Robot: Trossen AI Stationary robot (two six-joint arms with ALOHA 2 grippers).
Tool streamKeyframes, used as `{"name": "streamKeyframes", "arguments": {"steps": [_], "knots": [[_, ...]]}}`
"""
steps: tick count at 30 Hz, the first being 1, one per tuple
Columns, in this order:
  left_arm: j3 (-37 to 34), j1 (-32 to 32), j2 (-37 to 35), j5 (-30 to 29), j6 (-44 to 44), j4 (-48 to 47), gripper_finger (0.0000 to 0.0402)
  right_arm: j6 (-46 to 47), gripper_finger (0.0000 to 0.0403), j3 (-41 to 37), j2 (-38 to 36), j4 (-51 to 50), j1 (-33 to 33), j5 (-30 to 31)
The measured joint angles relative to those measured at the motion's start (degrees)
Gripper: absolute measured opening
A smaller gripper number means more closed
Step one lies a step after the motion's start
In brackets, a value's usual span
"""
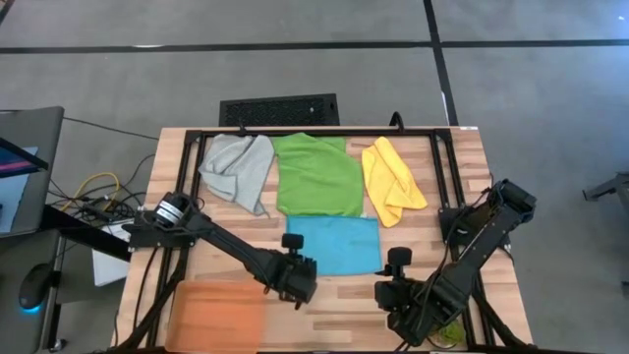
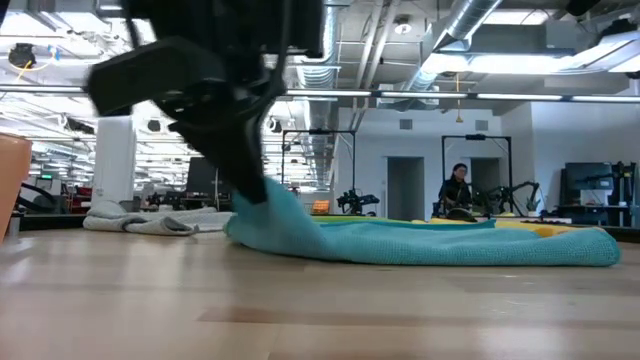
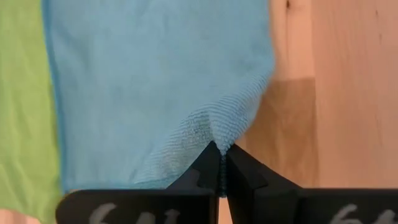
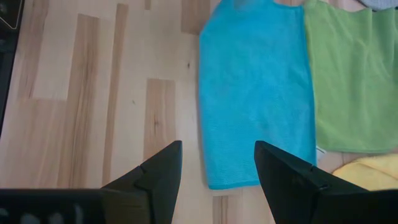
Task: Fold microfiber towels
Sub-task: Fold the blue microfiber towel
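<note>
From above, we see four towels on the desk (image 1: 221, 221): grey towel (image 1: 239, 167), green towel (image 1: 316, 175) and yellow towel (image 1: 390, 180) in a row at the far side, the teal towel (image 1: 334, 244) just in front of the green one. The left gripper (image 1: 295, 278) sits at the teal towel's near left corner; the right gripper (image 1: 401, 293) waits near its right corner. An orange tray (image 1: 218, 313) lies at the near left.

At desk level, the teal towel (image 2: 420, 243) rises where the left gripper (image 2: 255, 190) pinches it.

The left wrist shows the fingers (image 3: 205, 171) pressed together on the teal corner (image 3: 214, 127).

The right wrist shows its fingers (image 4: 158, 171) spread, holding nothing. We can read no writing.
</note>
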Motion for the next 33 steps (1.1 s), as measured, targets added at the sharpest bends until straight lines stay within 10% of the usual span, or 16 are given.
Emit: {"name": "streamKeyframes", "arguments": {"steps": [33], "knots": [[2.6,10.5,2.2,5.6,26.4,31.5,0.0,11.4,0.0225,0.0,0.0,-11.3,3.0,-0.2]]}}
